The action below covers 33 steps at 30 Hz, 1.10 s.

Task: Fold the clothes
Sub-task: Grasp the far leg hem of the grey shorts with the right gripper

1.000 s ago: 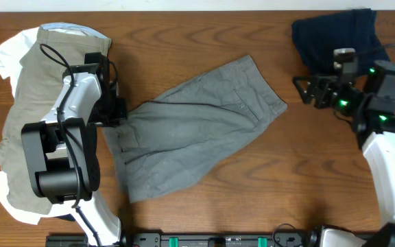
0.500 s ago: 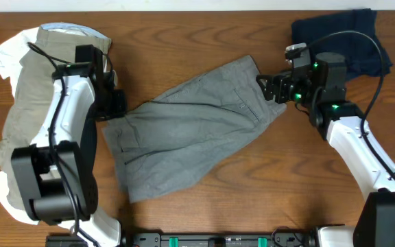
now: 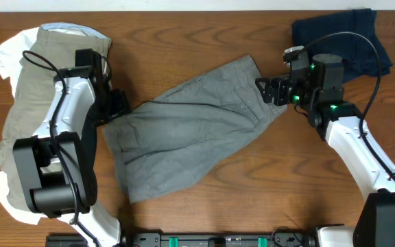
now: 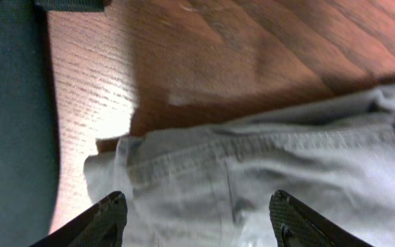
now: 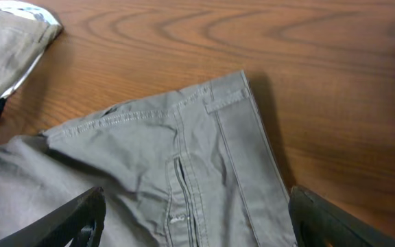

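At mid-frame in the overhead view the grey shorts (image 3: pixel 190 137) lie slantwise on the wooden table (image 3: pixel 184 34), an arm at each end, probably so both ends can be lifted for a fold. The left gripper (image 3: pixel 117 106) hangs open over the left edge; the right gripper (image 3: pixel 269 90) gapes above the upper-right corner (nothing pinched). The cloth is soft, creased cotton with stitched seams. Khaki shorts (image 3: pixel 26 89) on white cloth (image 3: pixel 5 55) lie far left, a navy piece (image 3: pixel 321 24) upper right.
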Available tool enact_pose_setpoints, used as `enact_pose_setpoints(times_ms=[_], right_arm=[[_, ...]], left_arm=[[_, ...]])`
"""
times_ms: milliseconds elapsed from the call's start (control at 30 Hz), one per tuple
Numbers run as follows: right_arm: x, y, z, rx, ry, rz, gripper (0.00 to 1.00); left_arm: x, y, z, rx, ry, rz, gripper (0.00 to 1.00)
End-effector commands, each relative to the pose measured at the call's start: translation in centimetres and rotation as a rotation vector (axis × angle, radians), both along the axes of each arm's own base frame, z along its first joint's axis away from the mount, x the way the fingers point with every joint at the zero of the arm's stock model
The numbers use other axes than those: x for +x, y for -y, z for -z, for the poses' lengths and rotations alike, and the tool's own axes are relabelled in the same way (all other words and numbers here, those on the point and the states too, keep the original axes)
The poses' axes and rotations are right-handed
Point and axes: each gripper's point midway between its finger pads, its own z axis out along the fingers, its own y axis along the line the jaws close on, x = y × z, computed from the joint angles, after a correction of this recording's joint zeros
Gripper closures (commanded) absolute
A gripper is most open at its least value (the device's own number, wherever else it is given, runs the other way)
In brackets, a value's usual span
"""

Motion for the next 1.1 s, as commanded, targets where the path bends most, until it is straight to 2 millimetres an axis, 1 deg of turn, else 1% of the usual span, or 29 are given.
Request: enact_pose_setpoints(times_ms=[0, 167, 400, 533, 600, 667, 700, 733, 833, 867, 900, 967, 1067], right_arm=[[0.0, -0.5, -0.4, -0.018, 0.011, -0.023, 0.17], [-0.2, -0.4, -0.1, -0.025, -0.003, -0.029, 0.16], [-0.2, -0.4, -0.1, -0.025, -0.003, -0.029, 0.17], [-0.2, -0.4, -0.1, -0.025, -0.001, -0.029, 0.18], [-0.2, -0.4, -0.1, -0.025, 0.000, -0.029, 0.19], [-0.2, -0.4, -0.1, -0.025, 0.000, -0.029, 0.20], [-0.2, -0.4, -0.1, -0.025, 0.000, -0.028, 0.20], [-0.2, -0.4, -0.2, -0.025, 0.000, -0.028, 0.21], [0.1, -0.5, -0.5, -0.023, 0.018, -0.028, 0.30], [0.2, -0.5, -0.6, -0.022, 0.027, -0.028, 0.34], [0.4, -0.5, -0.9, -0.022, 0.039, -0.027, 0.38], [0.9, -0.3, -1.3, -0.022, 0.064, -0.009, 0.44], [1.8, 0.6, -1.8, -0.029, 0.088, 0.061, 0.49]], left_arm=[[-0.1, -0.8, 1.0, 0.003, -0.018, -0.085, 0.31], [0.1, -1.1, 1.3, 0.003, -0.007, -0.108, 0.31], [-0.5, -1.0, 2.8, 0.000, -0.017, -0.122, 0.32], [-0.6, -0.9, 3.5, 0.001, -0.008, -0.122, 0.32], [-0.6, -0.9, 4.0, 0.001, 0.000, -0.121, 0.33], [-0.6, -0.9, 4.3, 0.001, 0.008, -0.132, 0.37], [-0.6, -0.9, 4.4, 0.000, 0.012, -0.135, 0.40], [-0.4, -0.9, 4.4, 0.001, 0.018, -0.135, 0.45], [0.0, -1.0, 4.2, 0.002, 0.033, -0.135, 0.76], [0.0, -1.0, 4.2, 0.002, 0.035, -0.135, 0.87], [0.1, -1.0, 4.1, 0.001, 0.036, -0.135, 0.94], [-0.1, -1.0, 3.8, 0.001, 0.035, -0.135, 0.94], [-0.7, -0.8, 2.7, -0.004, 0.023, -0.133, 0.94]])
